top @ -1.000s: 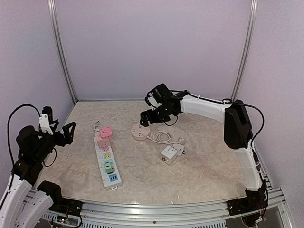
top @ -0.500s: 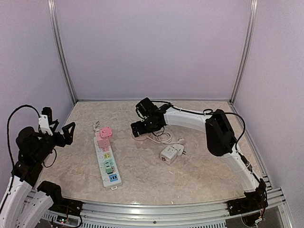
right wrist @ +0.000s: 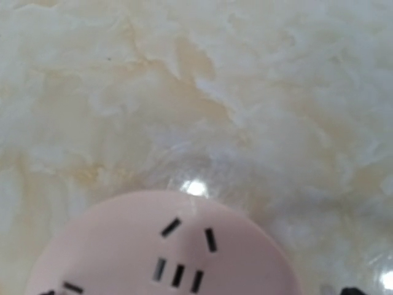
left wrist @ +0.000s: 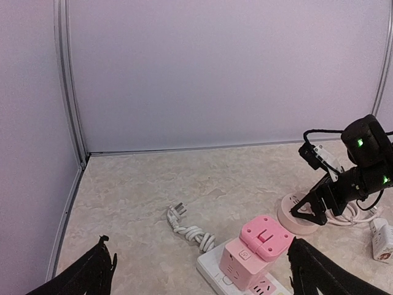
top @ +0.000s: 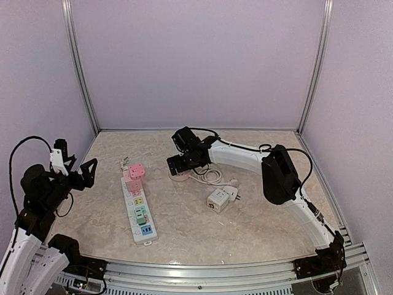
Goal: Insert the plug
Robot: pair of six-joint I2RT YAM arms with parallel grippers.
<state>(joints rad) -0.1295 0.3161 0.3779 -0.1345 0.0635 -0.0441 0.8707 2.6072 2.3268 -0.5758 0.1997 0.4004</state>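
A loose white plug [left wrist: 177,210] on a coiled cord [left wrist: 195,234] lies on the table just behind the white power strip [top: 139,208]; it also shows in the top view [top: 124,163]. A pink cube adapter [top: 136,171] sits in the strip's far end. My left gripper [top: 80,173] is wide open and empty, held above the table left of the strip. My right gripper [top: 178,164] is low over a round pink socket [top: 181,172], jaws spread and empty. The right wrist view shows mostly the marble table top, with part of the socket's slotted top [right wrist: 166,252] at the bottom.
A white cube adapter [top: 218,199] lies right of centre, with a loop of white cable [top: 210,177] running from the round socket. Metal frame posts and purple walls enclose the marble table [top: 245,227].
My right arm has swung left and come down over the round pink socket. My left arm has stayed still.
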